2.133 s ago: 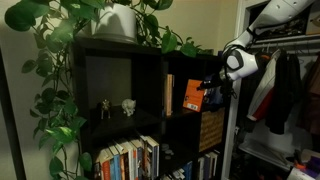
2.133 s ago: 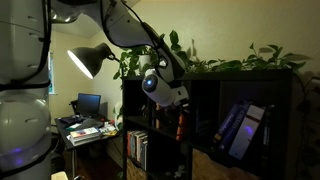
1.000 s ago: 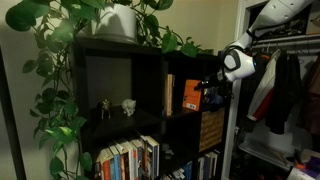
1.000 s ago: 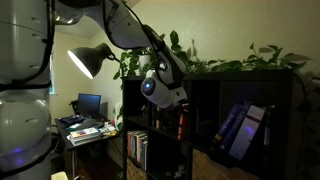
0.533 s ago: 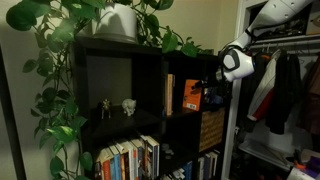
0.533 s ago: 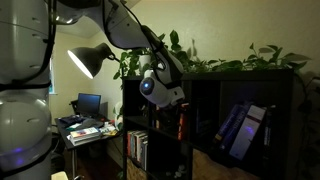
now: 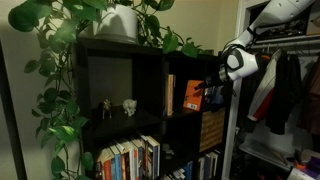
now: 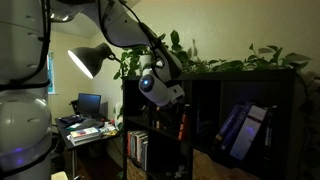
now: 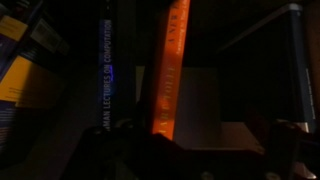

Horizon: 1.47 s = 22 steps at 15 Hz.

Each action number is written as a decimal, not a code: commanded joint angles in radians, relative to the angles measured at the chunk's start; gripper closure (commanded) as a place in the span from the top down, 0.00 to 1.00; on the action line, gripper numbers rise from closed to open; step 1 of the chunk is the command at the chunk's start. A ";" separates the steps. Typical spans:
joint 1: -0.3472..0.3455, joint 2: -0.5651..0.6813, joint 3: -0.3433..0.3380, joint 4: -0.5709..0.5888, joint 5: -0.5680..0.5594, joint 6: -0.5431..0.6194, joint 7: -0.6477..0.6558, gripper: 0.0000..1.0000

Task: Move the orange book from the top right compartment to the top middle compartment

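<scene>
The orange book (image 7: 190, 95) stands upright in the top middle compartment (image 7: 180, 66), to the right of a thin tan-spined book (image 7: 169, 95). In the wrist view its glowing orange spine (image 9: 167, 70) rises straight ahead. My gripper (image 7: 209, 95) hangs at the front of that cubby, just right of the book, and blocks most of the top right compartment there. The jaws (image 9: 190, 148) show as dark shapes spread wide on either side of the spine's foot, open and apart from it. In an exterior view the top right compartment (image 8: 215, 100) holds leaning blue books (image 8: 240, 125).
The wide cubby on the left holds small animal figurines (image 7: 116, 106). A woven basket (image 7: 211, 131) sits under the gripper, and rows of books (image 7: 130, 160) fill the lower shelf. Trailing plants (image 7: 60, 60) top the shelf. Clothes (image 7: 280, 90) hang behind the arm. A lamp (image 8: 88, 60) and desk (image 8: 80, 125) stand beyond.
The jaws have spread off the orange book, which stays standing where it was. The wrist has eased slightly back from the cubby.
</scene>
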 commanded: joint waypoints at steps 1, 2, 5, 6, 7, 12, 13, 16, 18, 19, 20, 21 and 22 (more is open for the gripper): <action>-0.031 -0.107 -0.029 -0.077 -0.030 0.089 -0.030 1.00; -0.029 -0.115 -0.026 -0.084 -0.039 0.095 -0.016 1.00; -0.020 -0.156 -0.019 -0.107 -0.067 0.149 0.032 1.00; -0.017 -0.170 -0.025 -0.115 -0.098 0.205 0.065 1.00; -0.012 -0.183 -0.035 -0.123 -0.131 0.249 0.093 1.00; 0.015 -0.190 -0.004 -0.232 -0.431 0.348 0.437 1.00; 0.116 -0.174 -0.088 -0.255 -0.472 0.349 0.483 1.00; 0.206 -0.133 -0.140 -0.370 -0.692 0.291 0.727 1.00; 0.220 -0.097 -0.156 -0.435 -0.865 0.257 0.885 1.00; 0.208 -0.073 -0.157 -0.459 -0.950 0.238 0.949 1.00; 0.120 -0.053 -0.090 -0.473 -1.024 0.217 1.004 1.00; 0.107 -0.033 -0.094 -0.487 -1.111 0.204 1.070 1.00; 0.082 0.026 -0.100 -0.452 -1.199 0.183 1.124 1.00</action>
